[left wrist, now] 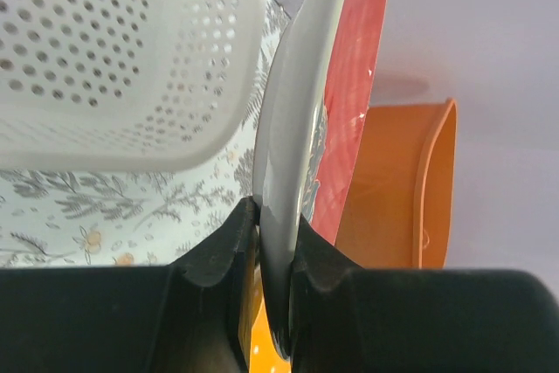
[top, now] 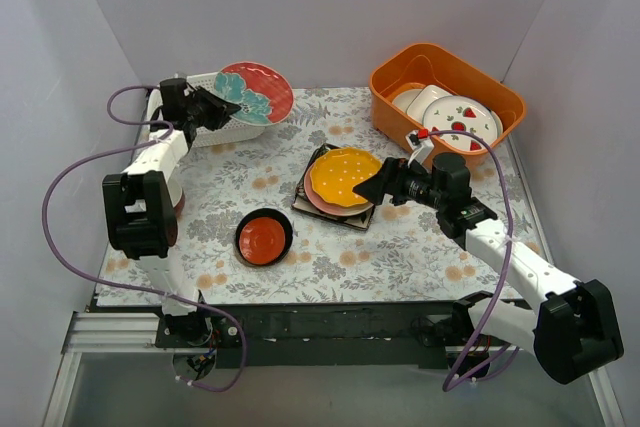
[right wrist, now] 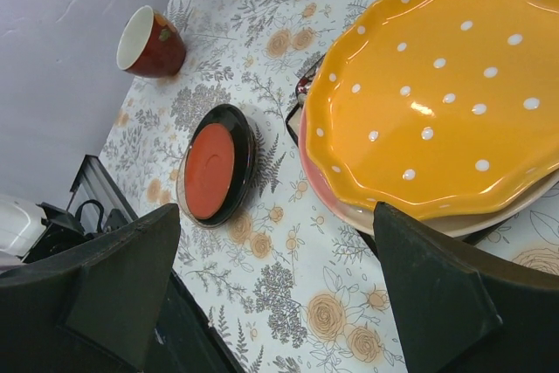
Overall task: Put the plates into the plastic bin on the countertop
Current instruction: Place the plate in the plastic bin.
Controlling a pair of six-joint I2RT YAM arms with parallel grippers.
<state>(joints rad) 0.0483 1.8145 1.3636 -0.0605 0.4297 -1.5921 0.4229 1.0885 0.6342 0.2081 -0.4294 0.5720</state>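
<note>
Left tool is clenched on the rim of the teal-and-red plate. The plate is held tilted ahead of the tool, with the plastic bin ahead to its left, and the edge grip probably lets it tip down inside. Right tool gapes wide, grasping nothing, and the yellow dotted plate, topmost of the stacked plates on the surface, sits just ahead, seemingly the next pick.
</note>
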